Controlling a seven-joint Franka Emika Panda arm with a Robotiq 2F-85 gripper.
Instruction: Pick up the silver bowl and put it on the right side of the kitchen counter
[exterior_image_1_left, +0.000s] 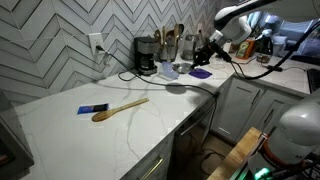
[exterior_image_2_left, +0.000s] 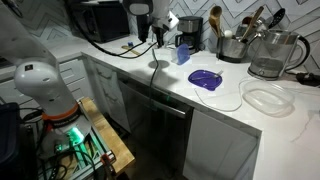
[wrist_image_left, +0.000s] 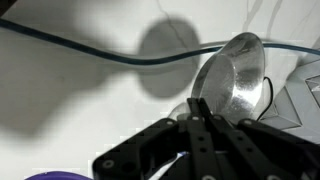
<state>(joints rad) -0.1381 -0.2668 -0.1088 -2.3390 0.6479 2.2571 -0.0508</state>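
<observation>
My gripper (wrist_image_left: 197, 103) is shut on the rim of the silver bowl (wrist_image_left: 235, 75), a small shiny metal bowl that hangs tilted above the white kitchen counter (wrist_image_left: 60, 100) and casts a round shadow on it. In both exterior views the gripper (exterior_image_1_left: 205, 50) (exterior_image_2_left: 160, 35) hangs above the counter (exterior_image_1_left: 80, 130) (exterior_image_2_left: 230, 110) near the corner with the appliances. The bowl itself looks small in the first.
A flat purple disc (exterior_image_1_left: 201, 73) (exterior_image_2_left: 205, 80) lies close by. A coffee maker (exterior_image_1_left: 146, 55), a utensil holder (exterior_image_1_left: 170, 40) and a glass kettle (exterior_image_2_left: 270, 55) stand along the tiled wall. A wooden spoon (exterior_image_1_left: 118, 108), a blue object (exterior_image_1_left: 92, 108) and a clear container (exterior_image_2_left: 265, 98) lie on the counter. A cable (wrist_image_left: 100, 52) runs across it.
</observation>
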